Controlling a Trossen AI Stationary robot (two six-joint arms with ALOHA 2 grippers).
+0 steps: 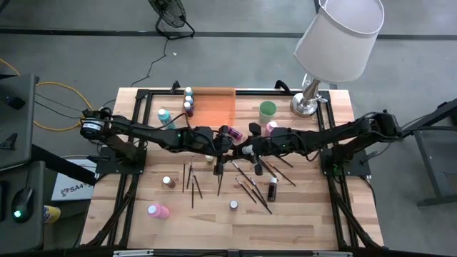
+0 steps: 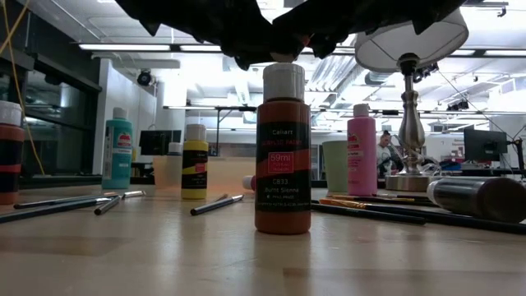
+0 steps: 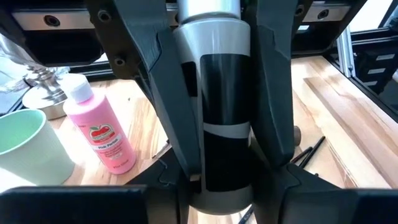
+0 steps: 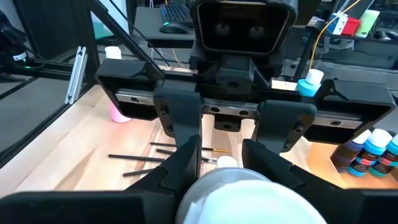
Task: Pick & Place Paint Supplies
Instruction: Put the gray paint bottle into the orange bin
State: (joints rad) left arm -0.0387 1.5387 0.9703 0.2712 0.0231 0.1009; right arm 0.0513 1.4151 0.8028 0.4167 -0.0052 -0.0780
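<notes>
A paint bottle (image 3: 214, 112) with a black label, grey body and white end is lifted over the table's middle, lying level between my two grippers. My left gripper (image 1: 227, 140) comes from the table's left and my right gripper (image 1: 245, 148) from its right, and they meet fingertip to fingertip, both shut on the bottle. From above, the grippers hide most of it. Thin dark paintbrushes (image 1: 191, 182) lie on the wood below. A brown bottle (image 2: 283, 148) stands upright on its base under the arms. My left gripper pinches the bottle's body near the end that faces it (image 3: 217, 180), between its two fingers. The fingers come about level from the table's left and lie along the bottle. The bottle is clear of the table. My right gripper pinches the bottle's two sides (image 3: 189, 74) between its fingers (image 3: 146, 93), which reach along the body from the table's right, about level. The bottle's white end (image 4: 242, 196) points toward this wrist. The bottle stays level, clear of the table.
A pink bottle (image 3: 102, 134) stands beside the pale green cup (image 1: 267, 109). The orange tray (image 1: 213, 106) lies at the far middle, with bottles (image 1: 188, 100) at its left edge. A lamp (image 1: 335, 43) stands far right. More bottles (image 1: 158, 211) and brushes (image 1: 250, 187) lie scattered nearer.
</notes>
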